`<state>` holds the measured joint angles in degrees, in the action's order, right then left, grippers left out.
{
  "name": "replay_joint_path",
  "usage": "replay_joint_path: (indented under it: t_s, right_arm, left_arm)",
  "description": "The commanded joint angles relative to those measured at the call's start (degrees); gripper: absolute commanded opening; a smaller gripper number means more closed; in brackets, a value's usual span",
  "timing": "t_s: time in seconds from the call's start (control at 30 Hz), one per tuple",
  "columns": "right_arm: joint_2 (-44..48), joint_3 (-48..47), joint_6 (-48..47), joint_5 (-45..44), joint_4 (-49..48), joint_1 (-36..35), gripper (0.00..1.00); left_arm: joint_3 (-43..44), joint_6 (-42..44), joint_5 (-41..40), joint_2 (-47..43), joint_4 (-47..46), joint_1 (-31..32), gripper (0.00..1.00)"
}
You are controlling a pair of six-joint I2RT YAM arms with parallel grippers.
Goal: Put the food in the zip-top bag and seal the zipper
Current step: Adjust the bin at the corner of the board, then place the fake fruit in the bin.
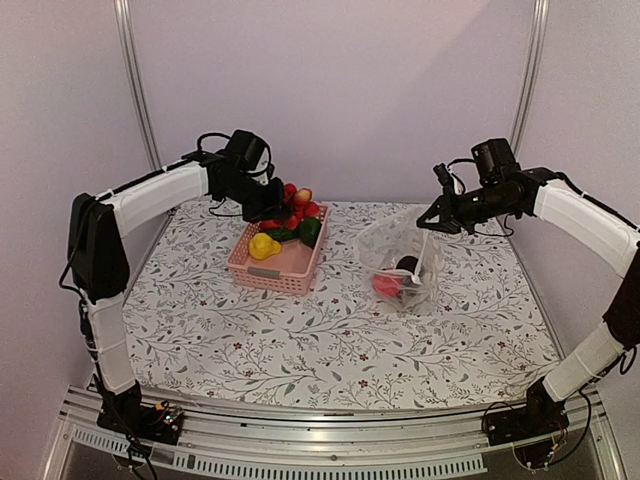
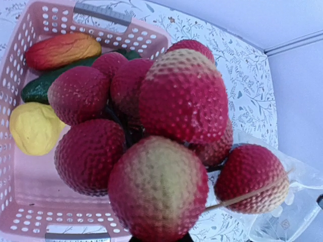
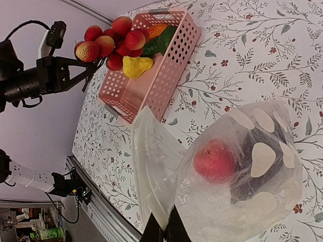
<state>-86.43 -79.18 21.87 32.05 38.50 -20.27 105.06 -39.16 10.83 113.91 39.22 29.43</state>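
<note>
From the top view I have the basket (image 1: 283,272) left of centre toward the back of the worktop (image 1: 330,340). The bag (image 1: 400,255) sits to its right, apart from it, with a strip of patterned surface between them. My room to move is that strip and the near half in front of both. The rear wall (image 1: 330,90) stands close behind the basket's far end.

My left hand (image 1: 266,203) is closed on a cluster (image 1: 298,200) of red, bumpy berries, held in the air over the basket's far end. My right hand (image 1: 430,224) pinches the bag's upper rim and holds that side up while the bottom rests on the worktop. The bag is clear and crinkly with pale patches. A red fruit (image 3: 215,160) and a dark piece (image 3: 252,174) lie inside it, touching.

The left wrist view shows the basket floor. A yellow piece (image 2: 33,127), a cucumber (image 2: 38,86) and an orange-red piece (image 2: 63,49) lie there, and some berries carry yellowish patches. That hand's own fingers are hidden behind the cluster. The right wrist view shows the bag's mouth gaping toward the basket, with the fingertips clamped on the rim; I cannot pick out the zipper
</note>
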Motion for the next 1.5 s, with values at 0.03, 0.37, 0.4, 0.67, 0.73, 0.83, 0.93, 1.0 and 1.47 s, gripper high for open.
replay_joint_path:
  t_s: [0.03, 0.37, 0.4, 0.67, 0.73, 0.83, 0.93, 1.0, 1.47]
  right_arm:
    - [2.05, 2.69, 0.84, 0.67, -2.09, 0.06, 0.0]
    - [1.01, 3.34, 1.29, 2.75, -3.42, -0.2, 0.0]
    - [1.13, 3.32, 1.25, 2.67, -3.42, -0.22, 0.0]
    - [1.48, 4.93, 0.93, 3.23, -3.8, -0.29, 0.0]
    - [1.38, 4.8, 0.82, 3.24, -3.98, -0.29, 0.0]
    - [1.14, 4.46, 0.76, 3.4, -4.39, -0.26, 0.0]
    - [0.45, 3.47, 0.51, 3.75, -4.36, -0.32, 0.0]
    - [0.1, 2.46, 0.33, 3.97, -3.88, -0.34, 0.0]
    - [-2.38, -0.33, -1.04, 4.01, -2.38, -0.33, 0.0]
  left_arm:
    - [-4.22, -3.81, 6.94, -1.41, 5.72, -1.74, 0.02]
    - [-10.93, -0.66, 14.14, -0.44, 9.98, -2.43, 0.12]
    - [-11.49, -0.1, 14.2, -1.1, 10.86, -2.38, 0.13]
    - [-23.12, -2.64, 16.26, -12.58, 10.57, -1.67, 0.06]
    - [-25.83, -3.67, 16.19, -14.73, 9.98, -1.02, 0.05]
    - [-26.76, -3.54, 15.58, -15.66, 8.36, -0.73, 0.16]
    - [-22.36, 1.78, 10.15, -15.24, 8.13, -0.63, 0.38]
    - [-19.03, 6.53, 4.92, -16.86, 7.81, -0.23, 0.44]
    - [-36.84, 22.52, -14.89, -33.42, -10.91, 9.02, 0.56]
